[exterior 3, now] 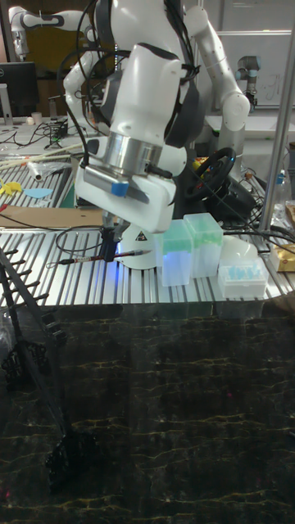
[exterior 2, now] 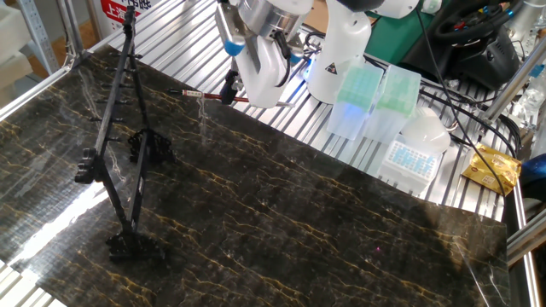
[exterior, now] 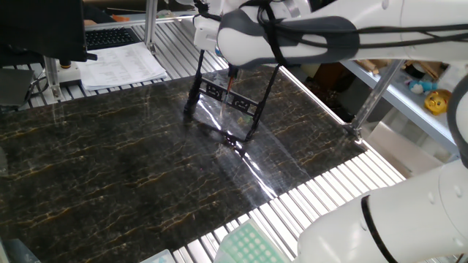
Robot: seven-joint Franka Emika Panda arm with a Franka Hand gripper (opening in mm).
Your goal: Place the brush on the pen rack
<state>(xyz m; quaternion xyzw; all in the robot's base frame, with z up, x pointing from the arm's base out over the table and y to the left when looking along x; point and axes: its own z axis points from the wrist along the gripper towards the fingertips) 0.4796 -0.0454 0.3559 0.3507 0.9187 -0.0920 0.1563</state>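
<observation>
My gripper [exterior 2: 230, 90] is shut on the brush [exterior 2: 198, 94], a thin reddish-brown stick held level above the far edge of the dark marble sheet. Its free end points left, toward the pen rack [exterior 2: 118, 136], a black thin-rod frame standing on the left of the sheet. The brush is clear of the rack, with a gap between them. In the tall fixed view the gripper [exterior 3: 109, 247] holds the brush [exterior 3: 78, 261] over the metal slats, and the rack [exterior 3: 33, 332] stands at lower left. From the opposite side the arm hides the gripper, and the brush and the rack [exterior: 228, 104] show below it.
Green pipette tip boxes [exterior 2: 360, 95] and a white box [exterior 2: 408, 158] stand on the slatted top right of the arm's base. A yellow packet [exterior 2: 493, 168] lies at far right. A paper stack [exterior: 121, 64] rests beyond the sheet's far edge.
</observation>
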